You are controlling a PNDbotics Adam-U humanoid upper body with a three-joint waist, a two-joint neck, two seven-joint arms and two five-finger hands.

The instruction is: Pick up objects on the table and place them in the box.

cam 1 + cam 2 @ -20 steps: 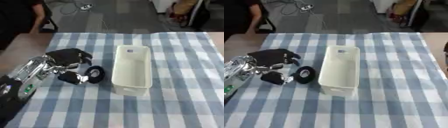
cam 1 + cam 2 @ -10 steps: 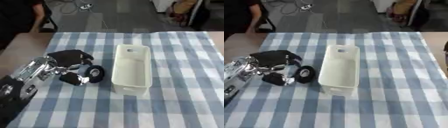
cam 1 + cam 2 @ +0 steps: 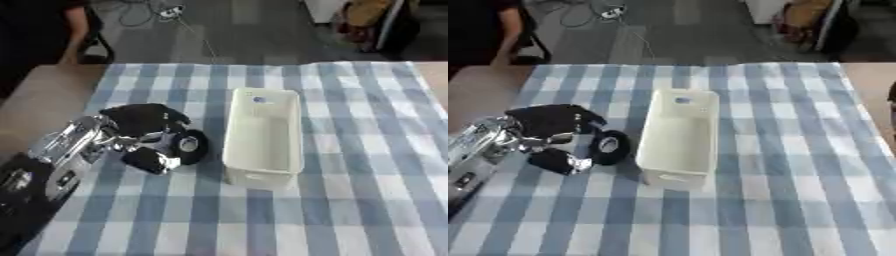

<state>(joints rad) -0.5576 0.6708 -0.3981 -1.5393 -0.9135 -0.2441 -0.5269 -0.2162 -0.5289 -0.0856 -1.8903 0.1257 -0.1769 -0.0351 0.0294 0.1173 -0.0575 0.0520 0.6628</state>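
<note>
A black roll of tape (image 3: 189, 146) lies flat on the checked cloth, just left of the white oblong box (image 3: 262, 134). The box is empty, with its long side running away from me. My left hand (image 3: 144, 120) comes in from the lower left. Its black fingers reach toward the roll from the left, and the thumb (image 3: 145, 160) sits low beside it, but the roll is not yet gripped. At the right edge of the right eye view only a dark sliver of my right hand (image 3: 892, 102) shows.
The blue-and-white checked cloth (image 3: 350, 200) covers the table. Bare wooden table top (image 3: 44, 100) shows at the left. A person in dark clothes stands at the far left corner, away from the objects.
My left hand has crept slightly right and closer to the roll. The roll and box have stayed where they were.
</note>
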